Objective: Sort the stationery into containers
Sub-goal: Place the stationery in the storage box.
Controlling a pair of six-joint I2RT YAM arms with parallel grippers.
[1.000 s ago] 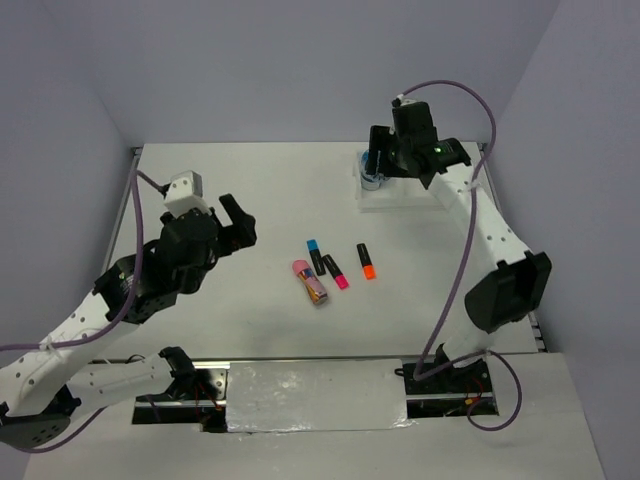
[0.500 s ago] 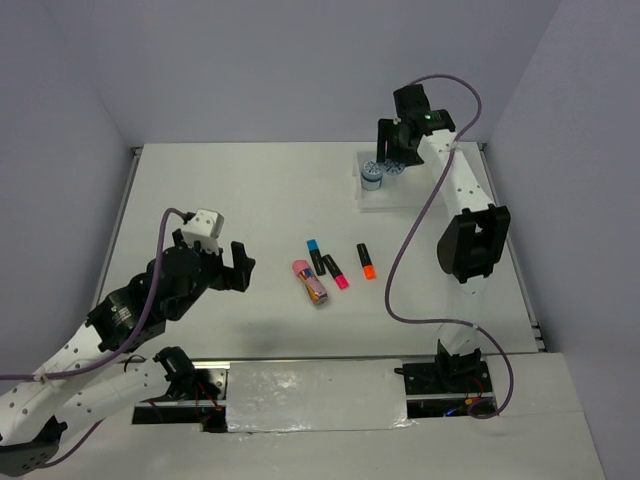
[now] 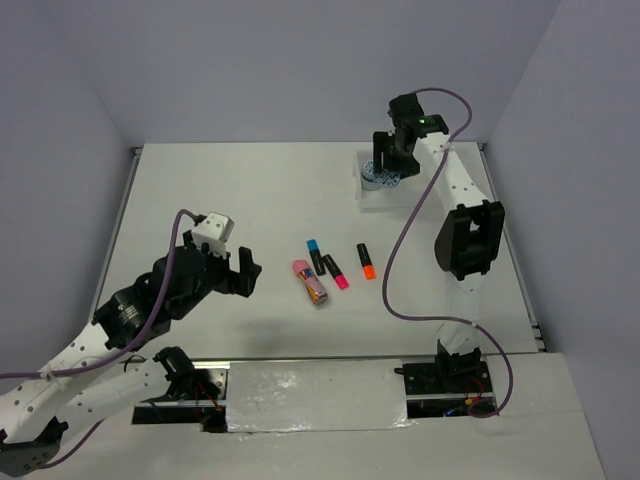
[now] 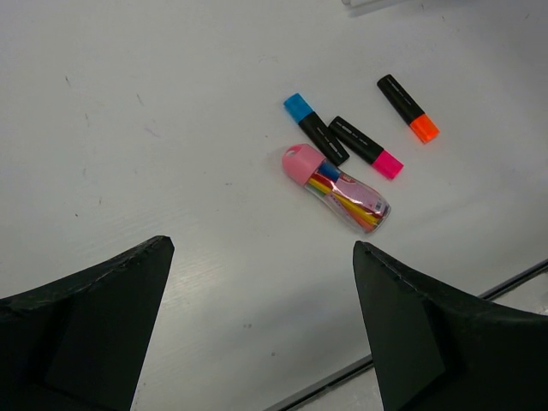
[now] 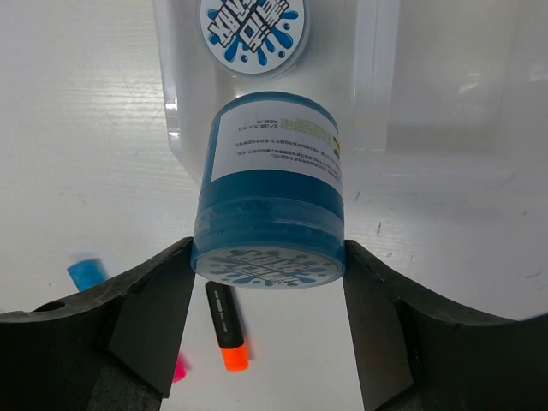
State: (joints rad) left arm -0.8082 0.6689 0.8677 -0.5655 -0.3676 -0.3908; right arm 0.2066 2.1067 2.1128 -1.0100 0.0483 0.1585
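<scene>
While one blue-and-white jar [image 5: 254, 30] already lies in the white tray [image 5: 372, 77], in its left end compartment, the right hand [image 3: 388, 165] is clamped on the second jar [image 5: 270, 171], a blue cylinder with a white label, just above the tray. The left hand [image 4: 261, 257] hovers with its fingers apart over the surface [image 4: 128, 128], where three highlighters [image 4: 366, 147] and the pink-capped pencil tube [image 4: 338, 188] lie unsorted.

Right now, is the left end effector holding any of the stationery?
No, the left end effector is open with only bare table between its fingers, and the pink-capped pencil tube lies untouched ahead.
</scene>
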